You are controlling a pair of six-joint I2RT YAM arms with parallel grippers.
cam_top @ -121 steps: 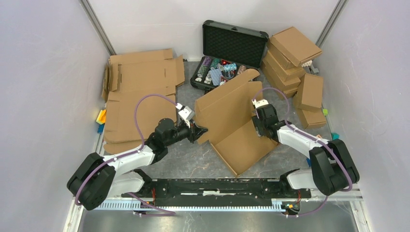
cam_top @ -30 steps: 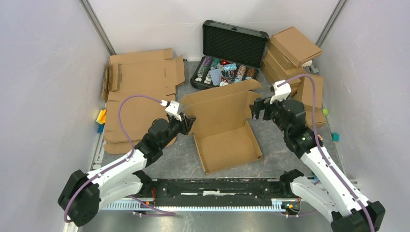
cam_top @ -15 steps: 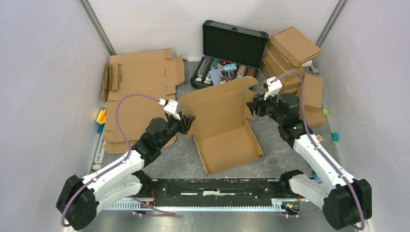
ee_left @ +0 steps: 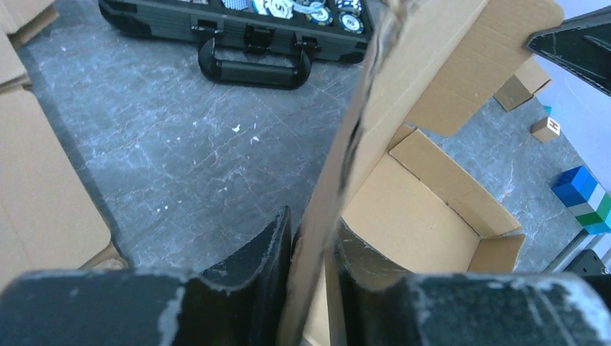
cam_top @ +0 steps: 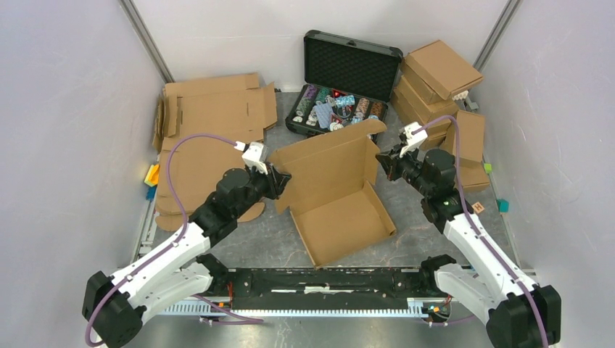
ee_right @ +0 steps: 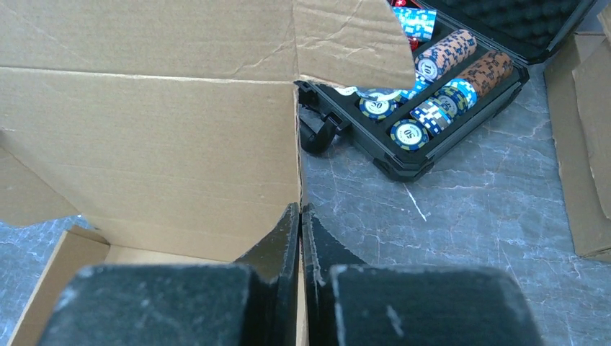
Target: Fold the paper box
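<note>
My left gripper (ee_left: 311, 223) is partly open around the left edge of the paper box's (cam_top: 348, 221) raised panel (cam_top: 326, 163), and the open tray lies on the worktop (cam_top: 268, 232) just to that gripper's right. My right gripper (ee_right: 300, 209) has its fingers all but together at the panel's right edge, though I can't tell whether any cardboard sits between them. I'd confirm that bite, then swing both grippers over the tray at one pace so the crease folds without twisting.

I have the right gripper (ee_right: 300, 216) with its fingers pinched together on a thin edge of the paper box (ee_right: 151, 144), whose upright panel fills the view ahead and to the left. Ahead-right, an open black case (ee_right: 403, 169) of poker chips (ee_right: 408, 133) sits on the grey table (ee_right: 468, 231).
</note>
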